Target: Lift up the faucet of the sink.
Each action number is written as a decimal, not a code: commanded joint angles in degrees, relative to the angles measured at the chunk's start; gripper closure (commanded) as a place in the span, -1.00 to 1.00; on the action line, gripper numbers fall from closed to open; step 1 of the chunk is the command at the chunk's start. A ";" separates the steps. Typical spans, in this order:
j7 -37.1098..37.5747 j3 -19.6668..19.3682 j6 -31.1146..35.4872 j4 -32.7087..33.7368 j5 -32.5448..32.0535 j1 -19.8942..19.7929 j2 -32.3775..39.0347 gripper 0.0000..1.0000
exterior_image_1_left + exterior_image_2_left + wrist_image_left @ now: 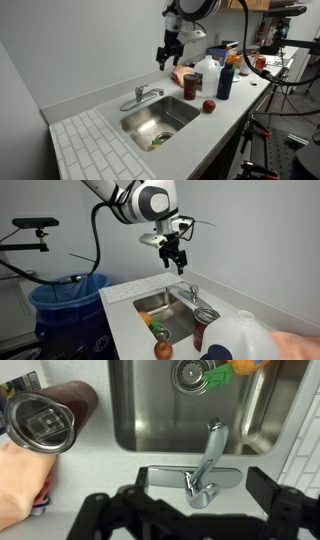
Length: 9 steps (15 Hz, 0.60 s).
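**End effector point(177, 264) above the faucet point(204, 472), jaws wide and empty**

The end effector hangs in the air, spread wide and holding nothing. The faucet lies below it and well apart, centred between the two fingers in the wrist view. The faucet sits on the white surface point(218, 124) at the back rim of the sink point(150, 420). Its base plate runs along that rim, and its long axis, spout and lever together, points out over the sink. A descent to the lever seems next.
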 commanded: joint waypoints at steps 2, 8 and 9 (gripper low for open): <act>-0.20 -1.84 3.01 4.93 -1.04 0.10 7.14 -1.00; 0.86 -3.66 7.43 8.69 -4.16 0.95 15.13 -1.00; 0.98 -4.11 7.92 9.23 -4.63 1.00 16.20 -1.00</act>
